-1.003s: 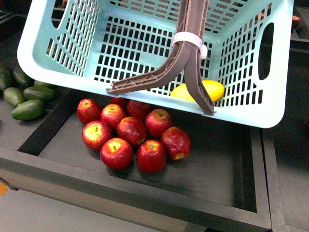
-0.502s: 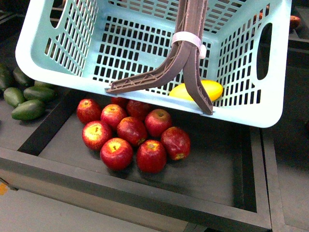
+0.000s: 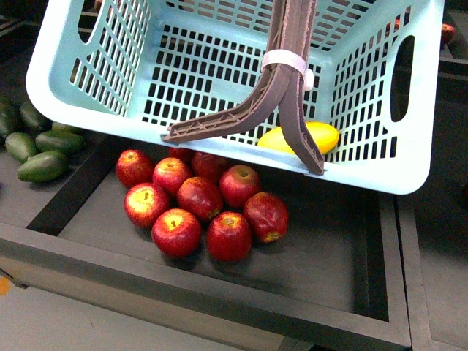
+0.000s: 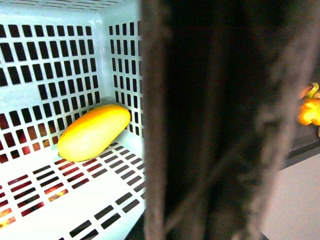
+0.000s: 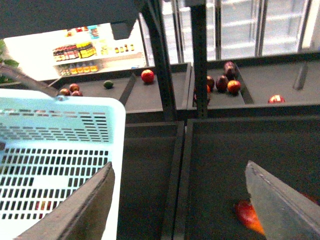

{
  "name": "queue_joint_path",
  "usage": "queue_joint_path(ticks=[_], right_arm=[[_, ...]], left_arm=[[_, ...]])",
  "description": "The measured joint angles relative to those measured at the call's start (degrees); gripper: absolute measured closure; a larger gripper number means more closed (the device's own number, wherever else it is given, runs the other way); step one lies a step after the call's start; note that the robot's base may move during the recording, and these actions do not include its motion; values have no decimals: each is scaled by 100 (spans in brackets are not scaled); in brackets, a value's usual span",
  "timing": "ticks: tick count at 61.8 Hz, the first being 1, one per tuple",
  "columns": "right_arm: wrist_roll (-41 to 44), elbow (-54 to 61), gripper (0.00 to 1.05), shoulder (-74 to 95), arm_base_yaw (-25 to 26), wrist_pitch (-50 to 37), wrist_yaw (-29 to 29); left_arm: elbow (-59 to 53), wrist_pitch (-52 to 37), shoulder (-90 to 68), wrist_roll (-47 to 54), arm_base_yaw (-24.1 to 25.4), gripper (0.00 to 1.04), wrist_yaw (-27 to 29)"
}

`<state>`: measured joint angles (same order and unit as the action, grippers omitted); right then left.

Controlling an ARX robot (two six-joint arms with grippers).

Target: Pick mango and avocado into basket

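While the bright-yellow oblong mango (image 3: 325,135) lies in the pale teal slotted plastic basket (image 3: 365,178), the dark-green egg-shaped avocado (image 3: 42,167), probably firm and slippery, sits outside to its left, best gripped across its middle; the right fingers (image 5: 85,210) gape empty, the left fingers are unseen.

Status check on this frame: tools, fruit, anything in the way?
Right tool open, empty. Left tool hidden behind handle. Mango in basket; avocados outside, unpicked.

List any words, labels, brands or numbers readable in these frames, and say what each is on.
None can be read.
Bottles far in the background of the right wrist view: labels too small and blurred to read.
Basket, mango, apples: no print or stickers visible.
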<state>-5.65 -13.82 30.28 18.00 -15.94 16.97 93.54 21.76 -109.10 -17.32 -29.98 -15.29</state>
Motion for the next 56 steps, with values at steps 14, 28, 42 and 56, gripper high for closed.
queue_joint_path(ticks=[14, 28, 42, 56], right_arm=[[466, 531, 75, -590, -623, 35, -581], [544, 844, 102, -1060, -1045, 188, -973], [553, 1051, 102, -1532, -1773, 428, -1674], [564, 1106, 75, -1670, -1777, 498, -1674]], left_arm=[[0, 0, 0, -4, 0, 100, -2], [0, 0, 0, -4, 0, 100, -4], [0, 0, 0, -2, 0, 100, -7], [0, 0, 0, -2, 0, 100, -4]])
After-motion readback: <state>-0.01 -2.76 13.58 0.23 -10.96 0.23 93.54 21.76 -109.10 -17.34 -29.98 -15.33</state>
